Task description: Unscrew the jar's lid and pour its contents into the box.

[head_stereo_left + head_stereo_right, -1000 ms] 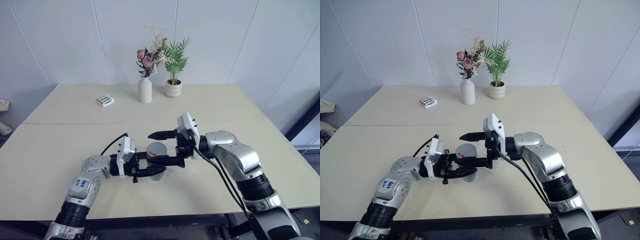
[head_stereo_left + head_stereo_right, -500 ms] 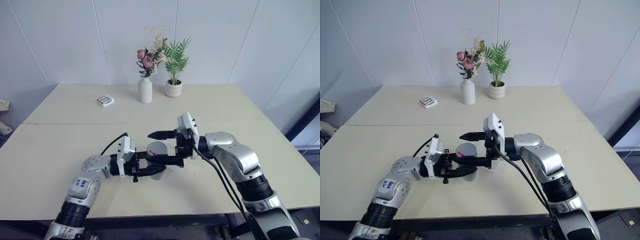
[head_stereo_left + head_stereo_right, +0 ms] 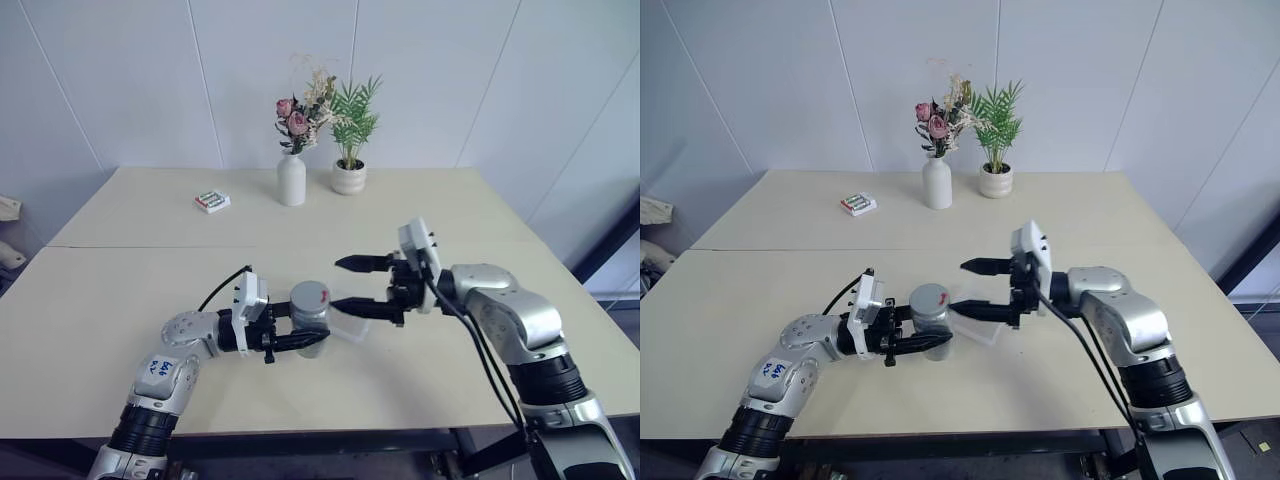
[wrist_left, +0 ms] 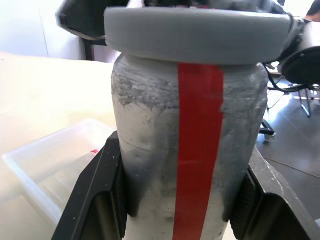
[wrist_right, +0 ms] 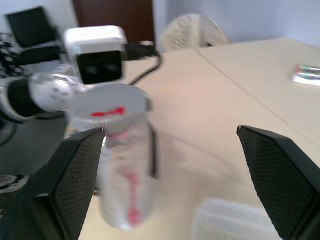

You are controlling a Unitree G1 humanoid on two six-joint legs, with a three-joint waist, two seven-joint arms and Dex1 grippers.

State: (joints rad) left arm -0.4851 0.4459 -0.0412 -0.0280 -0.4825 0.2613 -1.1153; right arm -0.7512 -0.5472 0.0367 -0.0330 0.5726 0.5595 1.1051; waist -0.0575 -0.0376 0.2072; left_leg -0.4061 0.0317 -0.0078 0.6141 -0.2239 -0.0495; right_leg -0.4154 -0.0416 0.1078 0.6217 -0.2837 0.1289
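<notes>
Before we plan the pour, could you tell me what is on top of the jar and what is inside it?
The grey lid still sits on the jar, which the left end effector grips. The jar's cloudy wall hides whatever is inside.

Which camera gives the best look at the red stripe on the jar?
The left wrist view: the red strip runs down the jar, close up. The right wrist view shows it blurred; the eye views show mostly the lid's red mark.

Frosted jar [image 4: 165,150], clear plastic box [image 4: 55,165].
</notes>
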